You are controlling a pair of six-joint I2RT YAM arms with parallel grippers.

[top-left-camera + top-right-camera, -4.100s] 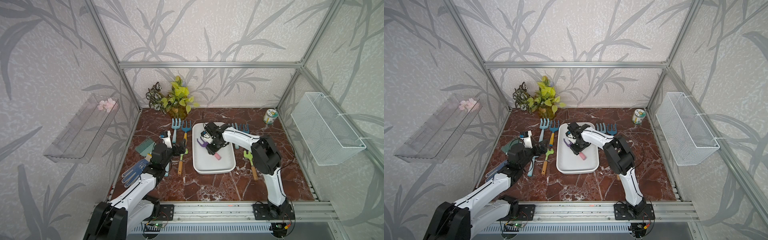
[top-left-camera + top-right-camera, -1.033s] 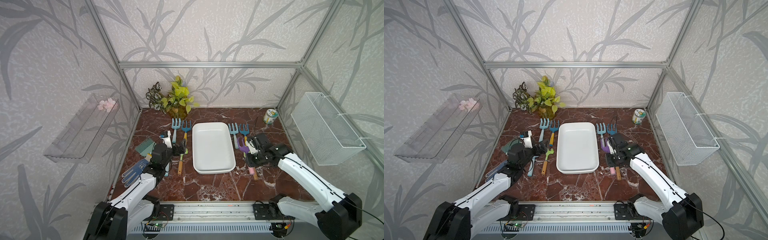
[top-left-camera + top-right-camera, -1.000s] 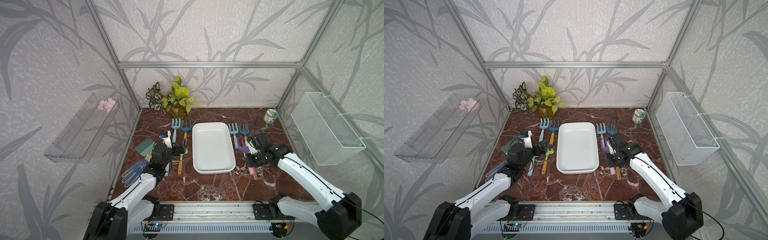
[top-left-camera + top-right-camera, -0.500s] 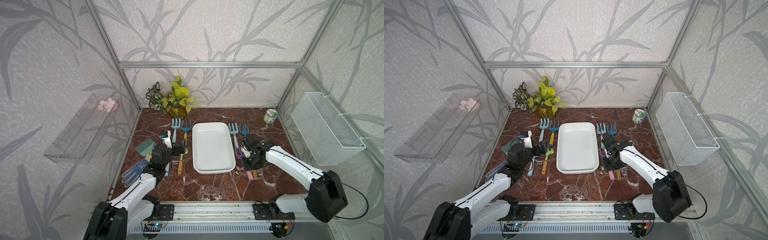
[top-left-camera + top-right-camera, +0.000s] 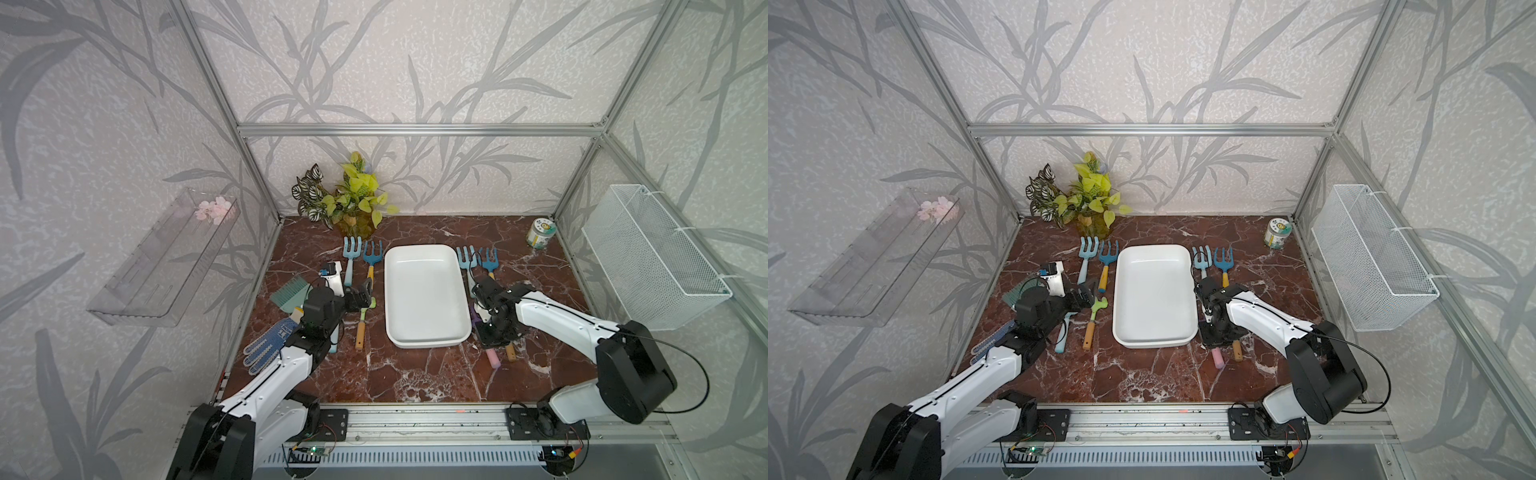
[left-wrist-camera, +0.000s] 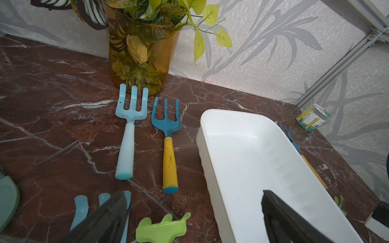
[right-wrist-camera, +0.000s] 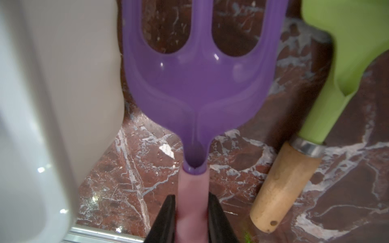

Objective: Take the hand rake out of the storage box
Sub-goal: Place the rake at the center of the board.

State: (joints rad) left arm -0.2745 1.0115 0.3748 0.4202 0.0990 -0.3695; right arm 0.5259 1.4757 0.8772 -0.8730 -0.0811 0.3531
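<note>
The storage box [image 5: 424, 299] [image 5: 1154, 295] is a shallow white tub in the middle of the marble table, with nothing in it. The hand rake [image 7: 195, 84] has a purple head and a pink handle [image 5: 492, 358] [image 5: 1217, 358]. It lies outside the box, close along its right side, low at the table. My right gripper [image 5: 492, 332] [image 5: 1217, 332] [image 7: 191, 199] is shut on the pink handle. My left gripper [image 5: 363, 295] [image 5: 1084, 297] [image 6: 194, 193] stands open and holds nothing, left of the box [image 6: 252, 157].
A green trowel with a wooden handle [image 7: 284, 178] lies right beside the rake. Two blue forks [image 5: 478, 257] lie right of the box. Two more forks [image 5: 361, 253] and a green tool [image 5: 361, 324] lie left of it. Plant [image 5: 353, 199], jar [image 5: 540, 233] and wire basket [image 5: 652, 270] ring the table.
My right gripper has moved from over the box to its right side and toward the front edge with the rake still in it. The left arm has not moved.
</note>
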